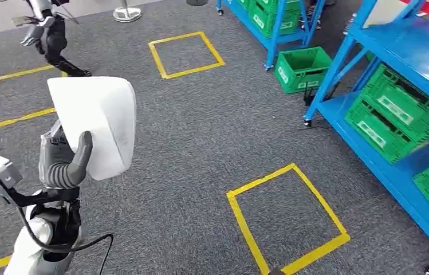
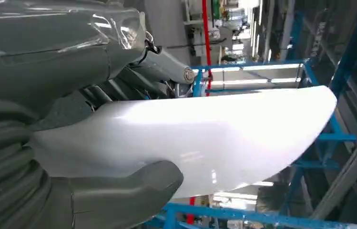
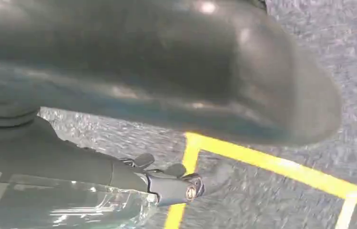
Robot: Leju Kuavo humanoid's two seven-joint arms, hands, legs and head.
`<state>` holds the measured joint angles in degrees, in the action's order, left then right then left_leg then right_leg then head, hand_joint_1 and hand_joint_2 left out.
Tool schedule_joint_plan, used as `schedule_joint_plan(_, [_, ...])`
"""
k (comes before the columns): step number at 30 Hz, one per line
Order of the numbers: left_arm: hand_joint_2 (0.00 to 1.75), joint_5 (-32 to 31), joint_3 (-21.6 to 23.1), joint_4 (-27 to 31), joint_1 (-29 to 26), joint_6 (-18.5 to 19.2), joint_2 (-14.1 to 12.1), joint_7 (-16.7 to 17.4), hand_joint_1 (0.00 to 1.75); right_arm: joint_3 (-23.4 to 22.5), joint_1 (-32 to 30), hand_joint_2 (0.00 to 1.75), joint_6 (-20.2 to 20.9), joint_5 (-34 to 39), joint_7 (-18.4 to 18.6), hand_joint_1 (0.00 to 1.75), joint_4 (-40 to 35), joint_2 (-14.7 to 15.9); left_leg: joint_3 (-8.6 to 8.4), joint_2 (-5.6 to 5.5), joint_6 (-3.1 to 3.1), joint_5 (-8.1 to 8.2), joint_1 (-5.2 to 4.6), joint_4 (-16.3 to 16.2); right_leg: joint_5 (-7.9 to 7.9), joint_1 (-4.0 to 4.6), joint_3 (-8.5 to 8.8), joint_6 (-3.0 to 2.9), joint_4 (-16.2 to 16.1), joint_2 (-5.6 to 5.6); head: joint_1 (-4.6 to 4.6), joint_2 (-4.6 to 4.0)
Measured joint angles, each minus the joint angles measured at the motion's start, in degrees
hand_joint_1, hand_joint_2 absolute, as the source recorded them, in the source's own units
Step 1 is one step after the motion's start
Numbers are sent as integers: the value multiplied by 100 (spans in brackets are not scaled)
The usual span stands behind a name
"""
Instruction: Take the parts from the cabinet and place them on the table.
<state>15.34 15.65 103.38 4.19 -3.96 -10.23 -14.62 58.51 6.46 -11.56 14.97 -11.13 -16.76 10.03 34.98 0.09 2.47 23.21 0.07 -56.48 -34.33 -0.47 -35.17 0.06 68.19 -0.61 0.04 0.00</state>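
White shell part [image 1: 94, 123] held up at left of the head view by the left hand [image 1: 63, 160], thumb pressed across its lower edge.

It looks light, stiff and glossy, likely slippery; an edge hold suits it. Green crates [image 1: 398, 117] sit on the blue shelves [image 1: 424, 57] at right, contents unclear. Whether the right hand [image 3: 176, 186] is spread or curled cannot be told.

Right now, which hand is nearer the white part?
Left. The left hand grips the white part, thumb pressed on its face. The right hand holds nothing in the right wrist view, hanging above grey carpet and yellow floor tape.
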Motion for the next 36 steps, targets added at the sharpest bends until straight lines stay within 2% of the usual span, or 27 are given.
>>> schedule_joint_plan(1, [175, -20, 0, 0, 4, 7, 20, 13, 175, -9, -14, 0, 0, 15, 0, 0, 0, -13, 2, -105, 3, 2, 0, -1, -156, -9, -265, 0, 490, 35, -2, 0])
schedule_joint_plan(2, [175, -28, 0, -7, 5, 28, 26, 37, 175, -20, -30, 0, 0, 20, -2, 0, 0, -31, 1, -212, 2, 4, 0, -2, -182, -25, -453, 37, 772, 40, 0, 0])
schedule_joint_plan(3, [175, -35, 2, -18, 9, 50, 37, 55, 175, -37, -33, 0, 2, 37, -2, 0, 2, -44, -2, -314, 0, 6, 6, -5, -103, -47, -492, 96, 732, 41, -2, 0])
schedule_joint_plan(5, [175, -54, 4, -24, 12, 92, 44, 70, 175, -72, -28, 0, 0, 70, -4, 0, 7, -65, -20, -498, -31, 25, 30, -28, 323, -110, -216, 260, -52, 70, 0, 0])
schedule_joint_plan(6, [175, -66, 4, -24, 13, 101, 48, 76, 175, -92, -32, 0, 0, 85, -13, 0, 7, -74, -27, -586, -69, 49, 45, -58, 584, -155, 25, 334, -628, 179, 0, 0])
schedule_joint_plan(7, [175, -79, 4, -24, 14, 112, 50, 85, 175, -112, -52, 0, 0, 103, -26, 0, 15, -105, 14, -649, -120, 79, 49, -108, 713, -203, 126, 349, -907, 479, 9, 0])
schedule_joint_plan(9, [175, -87, 4, -26, 9, 153, 48, 120, 175, -164, -53, 0, -20, 140, -52, 0, 33, -135, 73, -746, -187, 80, 41, -149, 732, -144, 129, 199, -907, 356, -9, 0])
schedule_joint_plan(11, [175, -87, 11, -28, 6, 199, 39, 144, 175, -199, -61, 0, -48, 179, -85, 0, 37, -166, 84, -846, -237, 69, 70, -128, 739, -103, 150, 125, -909, 270, -4, 0])
schedule_joint_plan(12, [175, -87, 7, -26, 8, 210, 16, 149, 175, -223, -56, 0, -59, 186, -107, 0, 37, -203, 93, -860, -259, 99, 88, -148, 751, -171, 174, 73, -935, 206, -4, 0])
schedule_joint_plan(14, [175, -87, 7, -28, 34, 216, -7, 153, 175, -275, -64, 0, -87, 197, -118, 0, 46, -197, 316, -244, -317, 377, 52, -657, 718, -124, 223, -15, -939, 104, -44, 0])
schedule_joint_plan(15, [175, -87, 11, -28, 44, 216, -4, 153, 175, -280, -83, 0, -88, 199, -118, 0, 46, -210, 543, -102, -335, 579, 69, -1124, 702, -94, 239, -39, -939, 42, -31, 0])
schedule_joint_plan(17, [175, -87, 17, -37, 36, 216, -9, 155, 175, -295, -114, 0, -88, 201, -118, 0, 57, -210, 993, -23, -343, 869, 82, -1971, 674, -46, 246, -77, -937, -113, -35, 0])
schedule_joint_plan(18, [175, -87, 17, -42, 34, 216, -9, 155, 175, -304, -118, 0, -90, 201, -118, 0, 61, -212, 1045, -20, -335, 816, 81, -2026, 665, -31, 253, -85, -938, -194, -35, 0])
schedule_joint_plan(19, [175, -87, 17, -42, 36, 216, -9, 157, 175, -308, -114, 0, -90, 201, -118, 0, 63, -216, 943, -13, -315, 653, 80, -1793, 655, -15, 261, -98, -938, -262, -35, 0])
schedule_joint_plan(20, [175, -87, 17, -42, 37, 216, -11, 155, 175, -315, -108, 0, -90, 201, -118, 0, 63, -225, 694, 16, -279, 410, 69, -1314, 642, 3, 278, -111, -938, -327, -35, 0])
schedule_joint_plan(21, [175, -87, 15, -42, 42, 216, -18, 155, 175, -317, -104, 0, -90, 201, -118, 0, 63, -234, 393, 124, -224, 183, 47, -771, 622, 17, 300, -114, -939, -388, -35, 0])
schedule_joint_plan(22, [175, -87, 15, -42, 57, 216, -24, 157, 175, -319, -104, 0, -90, 201, -118, 0, 63, -245, 140, 402, -157, 98, -11, -313, 606, 25, 327, -110, -942, -440, -35, 0])
schedule_joint_plan(23, [175, -85, 15, -42, 65, 219, -26, 157, 175, -321, -103, 0, -96, 203, -118, 0, 63, -264, 109, 536, -128, 167, -62, -270, 582, 93, 327, -73, -940, -495, -22, 0])
schedule_joint_plan(26, [175, -85, -9, -39, 60, 232, -35, 162, 175, -332, -102, 0, -116, 227, -118, 0, 68, -301, 141, 306, -72, 157, -106, -234, 559, 55, 371, -20, -986, -694, -28, 0])
schedule_joint_plan(27, [175, -85, -15, -26, 60, 236, -33, 166, 175, -339, -94, 0, -122, 236, -118, 0, 68, -313, 35, 216, -26, 107, -81, -129, 543, 72, 403, 17, -1004, -719, -24, 0])
schedule_joint_plan(28, [175, -85, -13, -13, 51, 245, -18, 171, 175, -356, -84, 0, -122, 236, -118, 0, 68, -304, -20, 151, -29, 51, -31, -44, 498, 49, 352, 25, -907, -431, -17, 0])
schedule_joint_plan(29, [175, -81, -11, -9, 90, 254, -9, 190, 175, -363, -93, 0, -122, 236, -122, 0, 68, -308, -36, 93, 26, 8, -7, -18, 354, 25, 235, 0, -639, -150, -24, 0])
schedule_joint_plan(30, [175, -79, -11, -7, 107, 271, 9, 197, 175, -363, -110, 0, -122, 234, -122, 0, 70, -315, -33, 9, 34, 4, 1, -15, 154, 9, 1, -23, -147, 0, 0, 0])
schedule_joint_plan(32, [175, -76, -13, -7, 75, 284, 61, 236, 175, -363, -141, 0, -120, 210, -114, 0, 72, -306, -29, -186, 30, 6, 3, -16, -108, -34, -501, 12, 768, 52, -7, 0])
schedule_joint_plan(33, [175, -76, -18, -7, 58, 291, 70, 249, 175, -363, -141, 0, -120, 199, -109, 0, 74, -304, -31, -270, 27, 8, 9, -18, -93, -59, -622, 61, 908, 52, -4, 0])
schedule_joint_plan(34, [175, -76, -26, -7, 40, 293, 72, 251, 175, -363, -137, 0, -122, 179, -109, 0, 77, -295, -40, -362, 14, 15, 19, -20, 30, -91, -604, 136, 764, 53, -4, 0])
schedule_joint_plan(36, [175, -57, -61, -7, 19, 299, 72, 240, 175, -363, -123, 0, -122, 155, -101, 0, 77, -284, -59, -551, -50, 41, 58, -56, 514, -173, -219, 327, -201, 120, -4, 0])
